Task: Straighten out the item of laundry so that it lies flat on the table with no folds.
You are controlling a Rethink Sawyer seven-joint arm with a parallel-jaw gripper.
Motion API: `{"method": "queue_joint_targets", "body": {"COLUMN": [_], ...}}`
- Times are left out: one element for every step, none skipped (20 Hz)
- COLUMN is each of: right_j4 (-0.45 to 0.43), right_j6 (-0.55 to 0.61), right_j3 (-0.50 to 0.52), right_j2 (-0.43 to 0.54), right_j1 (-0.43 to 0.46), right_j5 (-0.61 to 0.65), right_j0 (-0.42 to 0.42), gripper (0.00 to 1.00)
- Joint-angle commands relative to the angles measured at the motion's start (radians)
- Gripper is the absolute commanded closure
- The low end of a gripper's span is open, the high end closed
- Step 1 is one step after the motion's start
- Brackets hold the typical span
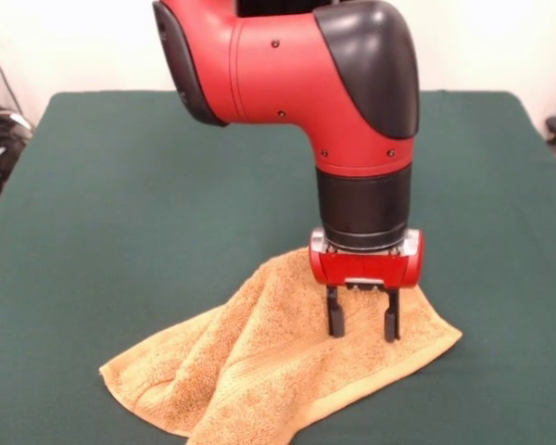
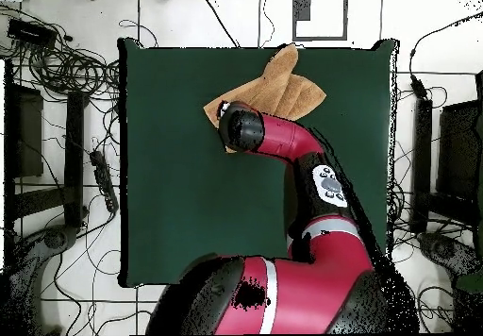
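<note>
desk (image 1: 120, 204): dark green cloth, plain, broad bare area left of the arm
room: white floor around it, cables (image 2: 80, 77) in the overhead view
towel (image 1: 259, 371): orange-tan terry, rumpled, ridges fanning from the middle, lying near the desk's front edge in the front view
tool (image 1: 363, 326): fingers apart, tips on or just above the towel's right part; contact unclear, probably touching
arm (image 1: 352, 111): red and black, upright over the towel
</note>
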Motion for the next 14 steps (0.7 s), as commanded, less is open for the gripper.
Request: {"method": "queue_joint_targets", "body": {"right_j4": [0.005, 0.005, 0.000, -0.004, -0.013, -0.012, -0.006, 0.000, 0.007, 0.014, 0.022, 0.031, 0.035, 0.038], "right_j6": [0.212, 0.221, 0.231, 0.241, 0.251, 0.261, 0.268, 0.267, 0.259, 0.250, 0.248, 0.245, 0.243, 0.230], "right_j3": [0.104, 0.117, 0.135, 0.153, 0.171, 0.183, 0.186, 0.183, 0.178, 0.172, 0.173, 0.173, 0.180, 0.188], "right_j2": [-0.005, -0.013, -0.031, -0.048, -0.072, -0.091, -0.104, -0.108, -0.109, -0.110, -0.110, -0.109, -0.107, -0.094], "right_j1": [-0.030, -0.042, -0.062, -0.081, -0.102, -0.113, -0.115, -0.114, -0.112, -0.110, -0.113, -0.115, -0.119, -0.123], "right_j5": [-0.075, -0.085, -0.103, -0.122, -0.153, -0.170, -0.185, -0.190, -0.185, -0.180, -0.178, -0.175, -0.178, -0.151], "right_j0": [0.054, 0.058, 0.068, 0.077, 0.092, 0.104, 0.114, 0.119, 0.120, 0.121, 0.121, 0.120, 0.117, 0.107], "gripper": [0.00, 0.00, 0.00, 0.00, 0.00, 0.00, 0.00, 0.00, 0.00, 0.00, 0.00, 0.00, 0.00, 0.00]}}
